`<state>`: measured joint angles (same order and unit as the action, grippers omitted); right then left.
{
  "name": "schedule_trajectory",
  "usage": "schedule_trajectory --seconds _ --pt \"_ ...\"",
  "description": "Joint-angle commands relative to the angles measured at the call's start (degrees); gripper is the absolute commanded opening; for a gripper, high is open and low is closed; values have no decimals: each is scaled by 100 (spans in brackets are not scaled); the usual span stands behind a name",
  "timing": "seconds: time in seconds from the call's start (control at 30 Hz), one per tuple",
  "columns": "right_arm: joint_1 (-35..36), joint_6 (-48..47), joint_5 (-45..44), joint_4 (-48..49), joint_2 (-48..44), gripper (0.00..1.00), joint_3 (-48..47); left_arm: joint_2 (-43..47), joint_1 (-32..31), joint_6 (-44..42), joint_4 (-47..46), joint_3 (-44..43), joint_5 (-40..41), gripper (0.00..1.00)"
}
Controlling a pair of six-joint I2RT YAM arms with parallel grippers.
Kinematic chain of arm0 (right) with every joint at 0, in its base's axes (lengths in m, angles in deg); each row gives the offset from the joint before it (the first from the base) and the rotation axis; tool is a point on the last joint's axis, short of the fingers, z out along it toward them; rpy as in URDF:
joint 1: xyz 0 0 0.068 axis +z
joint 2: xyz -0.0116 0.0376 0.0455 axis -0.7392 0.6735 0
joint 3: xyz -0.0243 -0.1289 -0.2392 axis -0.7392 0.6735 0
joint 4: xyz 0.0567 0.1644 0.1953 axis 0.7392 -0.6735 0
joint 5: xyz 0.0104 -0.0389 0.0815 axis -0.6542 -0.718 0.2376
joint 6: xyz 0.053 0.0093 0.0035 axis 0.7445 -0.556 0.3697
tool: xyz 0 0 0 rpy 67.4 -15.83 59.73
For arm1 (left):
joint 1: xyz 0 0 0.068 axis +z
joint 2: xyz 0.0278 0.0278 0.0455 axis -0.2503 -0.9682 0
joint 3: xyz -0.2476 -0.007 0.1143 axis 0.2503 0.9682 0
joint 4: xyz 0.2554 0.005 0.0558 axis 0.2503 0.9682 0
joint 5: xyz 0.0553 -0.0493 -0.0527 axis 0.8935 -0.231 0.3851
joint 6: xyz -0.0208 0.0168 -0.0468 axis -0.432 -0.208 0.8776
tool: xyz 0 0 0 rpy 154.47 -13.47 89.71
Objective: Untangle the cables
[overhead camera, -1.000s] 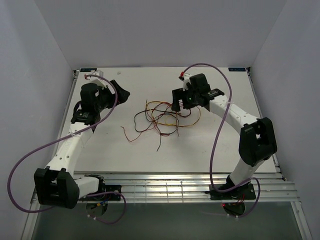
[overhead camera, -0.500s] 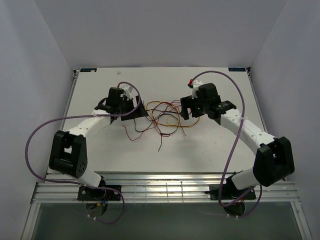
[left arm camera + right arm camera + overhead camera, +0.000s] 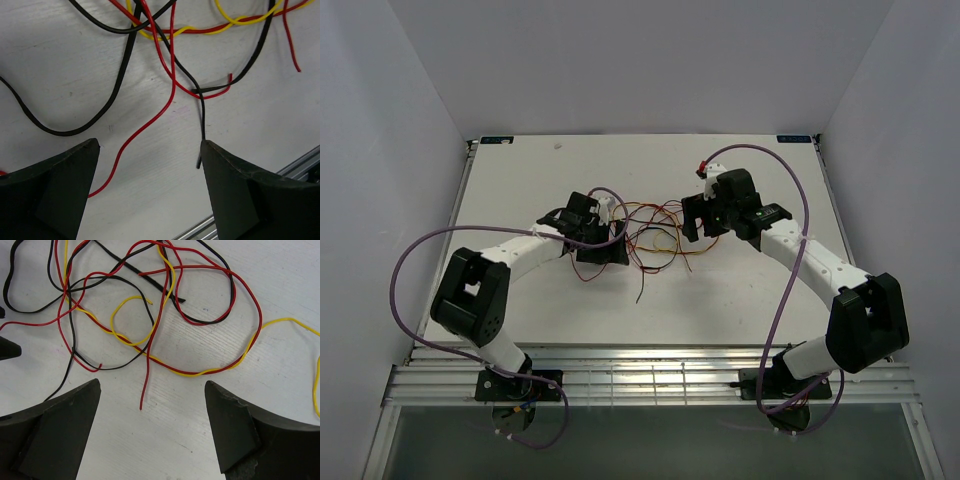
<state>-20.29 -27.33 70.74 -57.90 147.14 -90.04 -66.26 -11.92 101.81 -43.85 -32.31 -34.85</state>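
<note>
I have both arms bent inward, low over the bench, the left pincer and right pincer each spread wide, pinching nothing. The cables, a red, black and yellow tangle, lie mid-frame between them; bench edges and side walls stand well apart.

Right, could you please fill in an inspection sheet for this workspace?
Surface: white table, matte.
Job's things: red, black and yellow wires, tangled in one heap mid-table, none gripped.
Clutter: nothing seen.
Claws: left claw open above the heap's left part; right claw open above its right part.
Cables: purple hoses loop along both arms.
Surroundings: plain walls; metal rail at the near edge.
</note>
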Motion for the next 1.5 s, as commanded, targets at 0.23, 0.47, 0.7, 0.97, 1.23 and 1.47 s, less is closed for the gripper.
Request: schedule_trajectory --seconds 0.23,0.47,0.7,0.97,1.23,1.47 --pt "-66 98 -250 200 -226 90 85 -572 -180 -376 129 -93 -6 55" --pt "-92 28 -206 209 -331 90 208 42 -241 -261 103 -382 -67 0" --pt "-92 -87 -110 305 -445 90 304 921 -338 -226 -46 -953 -647 0" --pt "-92 282 1119 1385 -665 90 726 1027 -338 -24 -407 -2165 -999 0" --pt "-4 1660 1578 3421 -911 90 1226 719 -338 398 -424 -3107 -1262 0" --pt "22 3039 1255 4811 -1289 90 1737 640 -347 828 -530 -3116 -1622 0"
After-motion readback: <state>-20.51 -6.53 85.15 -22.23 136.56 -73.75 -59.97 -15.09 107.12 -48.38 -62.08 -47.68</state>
